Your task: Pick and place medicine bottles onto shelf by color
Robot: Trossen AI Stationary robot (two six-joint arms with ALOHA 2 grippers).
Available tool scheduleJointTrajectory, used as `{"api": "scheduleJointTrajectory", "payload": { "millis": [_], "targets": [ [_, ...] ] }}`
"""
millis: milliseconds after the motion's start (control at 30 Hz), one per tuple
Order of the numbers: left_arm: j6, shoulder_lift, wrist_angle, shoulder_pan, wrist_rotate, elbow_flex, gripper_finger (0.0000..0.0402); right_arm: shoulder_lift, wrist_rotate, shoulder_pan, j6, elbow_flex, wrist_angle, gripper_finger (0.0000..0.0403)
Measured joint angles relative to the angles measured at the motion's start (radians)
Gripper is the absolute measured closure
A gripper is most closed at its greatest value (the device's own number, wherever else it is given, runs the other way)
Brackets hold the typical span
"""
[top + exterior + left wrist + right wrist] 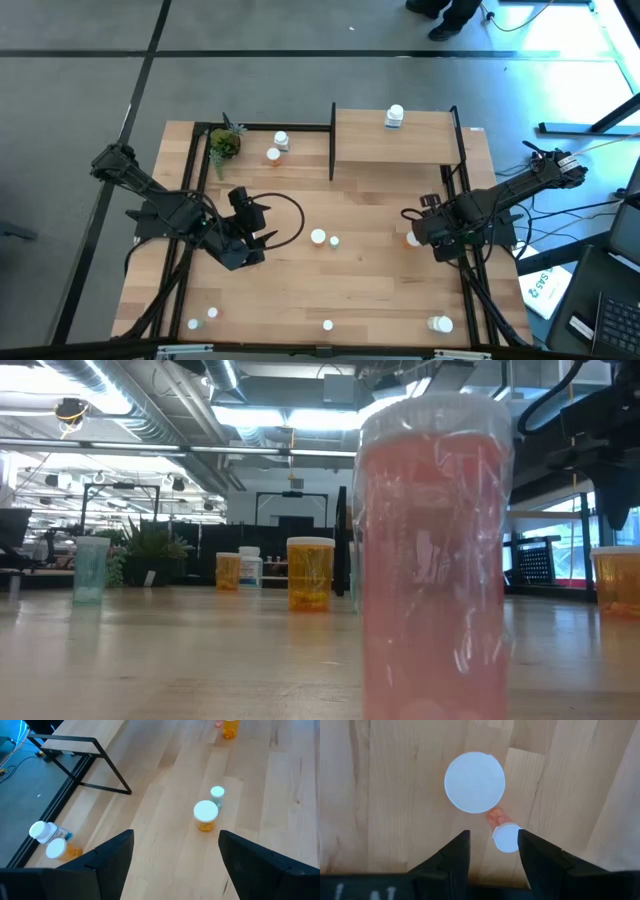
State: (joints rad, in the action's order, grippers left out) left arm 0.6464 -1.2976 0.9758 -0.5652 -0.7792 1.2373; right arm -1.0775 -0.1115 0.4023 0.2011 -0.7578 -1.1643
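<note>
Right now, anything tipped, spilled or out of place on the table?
One white bottle by the shelf leg stands upright, next to an upright orange bottle. Nothing spilled or damaged that I can see.

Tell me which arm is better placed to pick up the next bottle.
Probably the right. The right gripper hangs open directly above two bottles, with the small bottle below its fingers. The left gripper is open too, but the orange bottle lies farther ahead.

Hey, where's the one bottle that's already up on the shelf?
In the high view, the white bottle stands alone on the shelf near its far edge, right of the middle, far from both hands.
</note>
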Motion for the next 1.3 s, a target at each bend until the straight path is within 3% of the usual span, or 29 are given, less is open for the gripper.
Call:
{"api": "scheduleJointTrajectory", "payload": {
  "millis": [1300],
  "targets": [
    [0.000, 0.000, 0.000, 0.000, 0.000, 0.000, 0.0116, 0.000, 0.000, 0.001, -0.011, 0.000, 0.050, 0.0236]
  ]
}}
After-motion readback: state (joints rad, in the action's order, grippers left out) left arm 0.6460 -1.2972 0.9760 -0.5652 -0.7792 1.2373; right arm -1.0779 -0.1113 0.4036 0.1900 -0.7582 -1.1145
